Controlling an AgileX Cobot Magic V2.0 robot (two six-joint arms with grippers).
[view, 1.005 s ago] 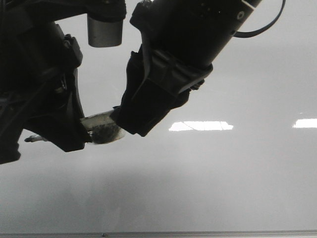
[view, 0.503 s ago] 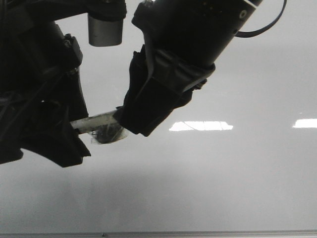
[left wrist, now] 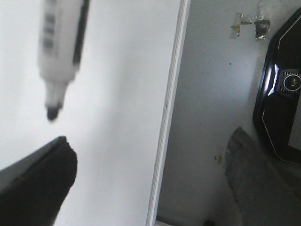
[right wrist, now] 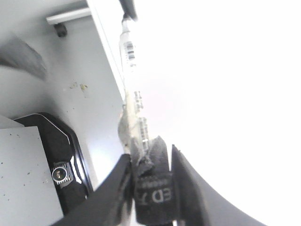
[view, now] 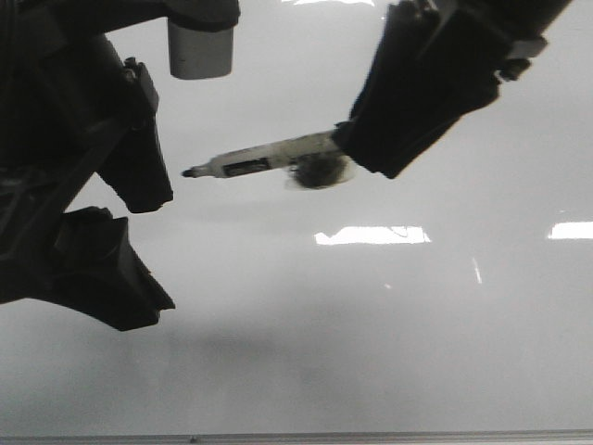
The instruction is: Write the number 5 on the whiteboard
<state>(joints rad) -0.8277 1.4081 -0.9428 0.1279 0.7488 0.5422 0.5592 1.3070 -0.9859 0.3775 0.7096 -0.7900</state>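
The whiteboard (view: 389, 352) fills the front view, with its thin grey edge strip (view: 371, 437) along the near side. I cannot make out a drawn number 5 on it. My right gripper (view: 357, 153) is shut on the rear end of an uncapped white marker (view: 264, 158) and holds it above the board, black tip pointing left. In the right wrist view the gripper (right wrist: 150, 160) clamps the marker's (right wrist: 129, 61) black taped end. My left gripper (view: 167, 250) is open and empty, just left of the tip. In the left wrist view (left wrist: 150, 139) the marker tip (left wrist: 52, 112) hangs over the board (left wrist: 117, 94).
Bright rectangular light reflections (view: 371, 235) lie on the board. Past the board's edge strip (left wrist: 171, 94) is a grey table (left wrist: 207, 117) with a black device (left wrist: 282, 103) on it. A pale cylinder (view: 199, 51) on the left arm hangs over the board's far left.
The marker was held between both grippers. The left gripper has opened and let go, and the right gripper has carried the marker up and to the right.
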